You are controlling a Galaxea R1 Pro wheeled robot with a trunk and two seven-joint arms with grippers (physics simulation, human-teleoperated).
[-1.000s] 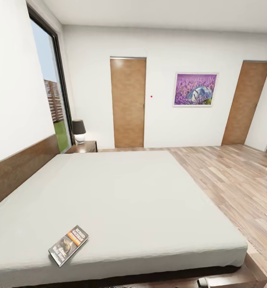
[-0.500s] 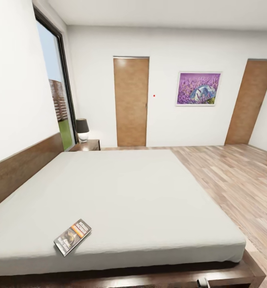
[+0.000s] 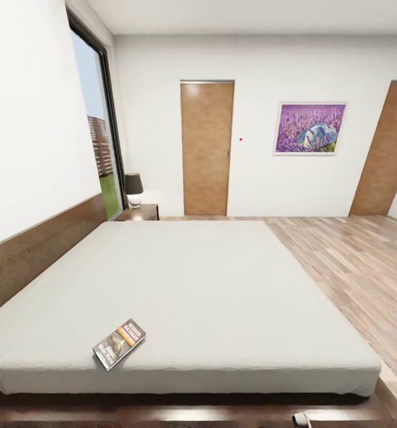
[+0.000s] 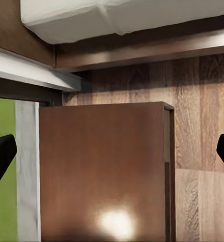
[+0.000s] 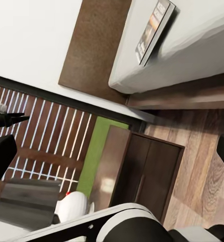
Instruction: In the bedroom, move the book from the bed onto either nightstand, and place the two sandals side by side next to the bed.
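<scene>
The book point(image 3: 119, 343), dark with an orange band, lies flat on the off-white bed point(image 3: 204, 285) near its front left corner. In the right wrist view the book point(image 5: 154, 30) rests by the mattress edge, above a dark wood nightstand point(image 5: 142, 171). My right gripper point(image 5: 112, 151) is open, with nothing between its fingertips point(image 5: 1, 156). Over the glossy top of the nightstand point(image 4: 101, 171), beside the bed frame, my left gripper point(image 4: 112, 154) is also open and empty. A second nightstand point(image 3: 140, 212) stands at the bed's far side. The sandals are out of view.
A lamp point(image 3: 133, 189) sits on the far nightstand by the tall window point(image 3: 100, 154). The brown headboard point(image 3: 38, 255) runs along the left wall. Wood floor point(image 3: 353, 267) lies to the right of the bed, with two doors point(image 3: 207, 148) and a painting point(image 3: 310, 128) on the back wall.
The whole head view has shifted, so the camera has moved: bed, doors and painting now sit further right in the picture. The book lies at the same spot on the bed.
</scene>
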